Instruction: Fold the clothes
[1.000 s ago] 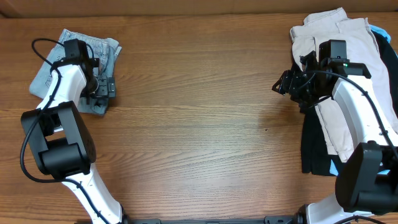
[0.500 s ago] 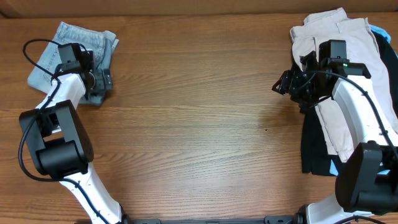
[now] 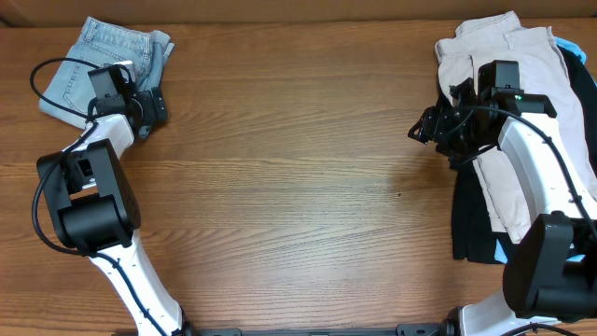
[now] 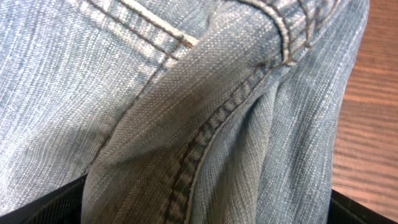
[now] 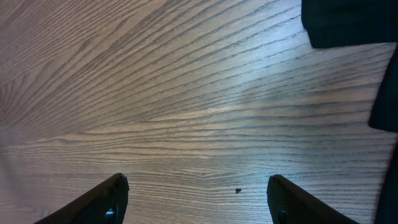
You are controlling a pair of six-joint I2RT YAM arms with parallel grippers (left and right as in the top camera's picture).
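The clothes I am handling are faded light-blue denim shorts (image 3: 107,51), folded small at the table's far left corner. My left gripper (image 3: 153,105) sits at their near right edge. In the left wrist view the denim (image 4: 186,106), with a seam and pocket stitching, fills the frame. It bunches between the wide-apart fingertips (image 4: 56,208) of that gripper (image 4: 208,214), which stands open. My right gripper (image 3: 420,126) hovers open over bare wood (image 5: 199,124), just left of the garment pile, with nothing between its fingers (image 5: 106,199).
A pile of other garments lies along the right edge: beige (image 3: 508,56) on top, black (image 3: 471,224) below, a bit of bright blue (image 3: 569,45) behind. A black cloth corner (image 5: 348,25) shows in the right wrist view. The wooden table (image 3: 298,187) spans the middle.
The left gripper has moved toward the far left corner and the folded shorts have slid that way with it. The right arm has not moved.
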